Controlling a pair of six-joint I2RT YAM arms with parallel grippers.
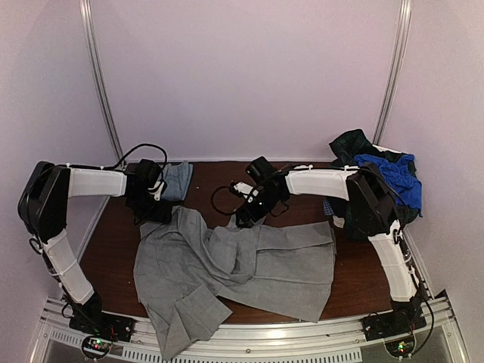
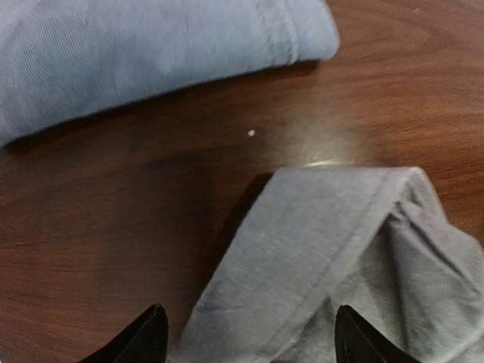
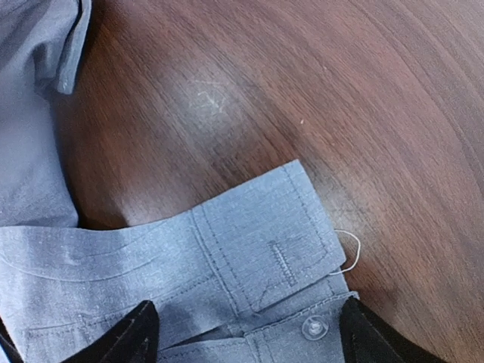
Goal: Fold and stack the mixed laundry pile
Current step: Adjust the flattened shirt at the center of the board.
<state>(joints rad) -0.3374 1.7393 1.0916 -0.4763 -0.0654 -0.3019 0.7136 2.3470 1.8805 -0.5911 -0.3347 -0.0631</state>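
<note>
Dark brown wooden tabletop (image 1: pixel 355 283): crumpled grey cotton shirt (image 1: pixel 249 268) spread across the front, folded blue-grey garment (image 1: pixel 178 180) back left, rumpled dark-and-blue mixed laundry pile (image 1: pixel 382 178) back right.

One wooden table (image 1: pixel 359 283), two robot arms: the left arm (image 1: pixel 57 204) and the right arm (image 1: pixel 370 200). They carry two grippers, the left gripper (image 2: pixel 249 333) and the right gripper (image 3: pixel 246 333), each showing two dark fingertips. On the tabletop lie one spread grey shirt (image 1: pixel 249 265), one folded blue-grey garment (image 1: pixel 178 180) and one mixed laundry pile (image 1: pixel 378 162) — its pieces too tangled to count. One cuff (image 3: pixel 257 242) bears one clear button (image 3: pixel 314 327) and one loose thread (image 3: pixel 349 249). Two metal uprights (image 1: pixel 100 76) stand behind.
</note>
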